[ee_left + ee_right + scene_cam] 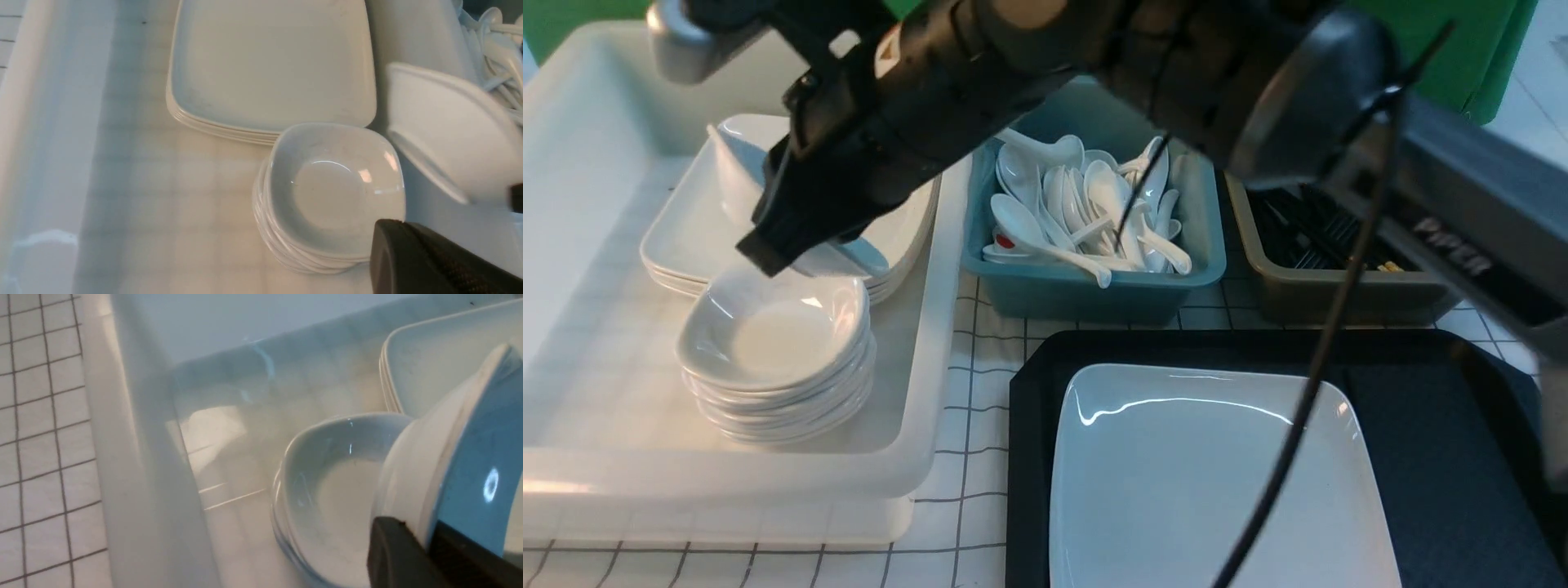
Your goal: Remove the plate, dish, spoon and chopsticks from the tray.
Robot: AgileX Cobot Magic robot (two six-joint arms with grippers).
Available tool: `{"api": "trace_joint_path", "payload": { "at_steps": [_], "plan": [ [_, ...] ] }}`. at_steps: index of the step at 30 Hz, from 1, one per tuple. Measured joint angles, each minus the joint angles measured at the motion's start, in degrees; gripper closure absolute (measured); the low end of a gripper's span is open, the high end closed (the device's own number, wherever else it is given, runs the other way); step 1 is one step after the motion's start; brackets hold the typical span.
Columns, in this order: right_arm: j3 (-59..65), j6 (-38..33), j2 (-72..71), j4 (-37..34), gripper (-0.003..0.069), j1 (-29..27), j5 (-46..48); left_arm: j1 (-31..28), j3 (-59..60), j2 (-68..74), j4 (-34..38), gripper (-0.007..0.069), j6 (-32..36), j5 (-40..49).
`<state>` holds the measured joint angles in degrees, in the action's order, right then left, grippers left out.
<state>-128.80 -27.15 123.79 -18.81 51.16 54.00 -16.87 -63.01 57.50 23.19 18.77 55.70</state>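
The right claw (766, 249) is clamped tight on the rim of the dish (735, 175), which it holds steeply tilted. The stack (776, 343) of like dishes sits just below the claw's tips, inside the tub (588, 245), so the move is straight down.

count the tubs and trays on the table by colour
white tub: 1
blue tub: 1
brown tub: 1
black tray: 1
total: 4
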Motion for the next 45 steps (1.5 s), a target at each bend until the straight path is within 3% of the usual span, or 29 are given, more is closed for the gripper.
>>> {"api": "trace_joint_path", "payload": {
  "at_steps": [7,10,16,22,24,26,30,32,35,39,41,45],
  "plan": [
    [-4.9,0.0,7.3,1.8,0.0592,0.6,-2.8,-0.1,1.7,0.0,1.8,0.0628,2.1,0.6],
    [-5.1,0.0,8.1,2.1,0.054,0.6,-3.5,-0.1,1.8,-0.3,1.9,0.0628,2.2,0.5],
    [-5.3,2.3,8.1,2.1,0.0335,0.9,-3.2,-0.1,1.8,-0.6,2.1,0.0628,2.3,-0.1],
    [-5.3,4.7,7.3,2.6,0.0302,0.8,2.1,-0.1,1.8,-0.6,2.1,0.0627,2.3,-0.5],
    [-5.4,5.4,5.7,4.0,0.0314,0.5,5.7,-0.1,1.8,-0.6,2.3,0.0627,2.3,-0.5],
    [-5.9,6.6,3.3,6.6,0.0372,-0.6,10.5,-0.1,1.8,-0.6,4.2,0.0627,2.9,-0.5],
    [-6.4,10.0,-4.0,10.0,0.0587,-6.3,14.8,2.5,1.8,-0.6,12.2,0.0627,9.5,-0.5],
    [-6.4,11.1,-6.5,10.3,0.0627,-8.8,14.9,4.9,1.8,-0.6,14.5,0.0627,11.0,-0.5],
    [-2.8,13.1,-14.6,10.9,0.0658,-16.3,15.0,13.0,1.8,-0.5,15.6,0.0627,11.9,-1.5],
    [9.7,13.6,-24.8,10.9,0.066,-26.2,15.0,26.0,1.8,0.7,11.6,0.0627,8.2,-5.0],
    [14.1,13.6,-27.8,10.9,0.066,-28.6,15.1,30.7,1.8,1.7,9.3,0.0627,6.7,-6.2],
    [36.1,13.5,-36.8,11.2,0.066,-38.7,14.5,43.0,1.8,6.2,2.7,0.0627,0.9,-9.7]
  ]
}}
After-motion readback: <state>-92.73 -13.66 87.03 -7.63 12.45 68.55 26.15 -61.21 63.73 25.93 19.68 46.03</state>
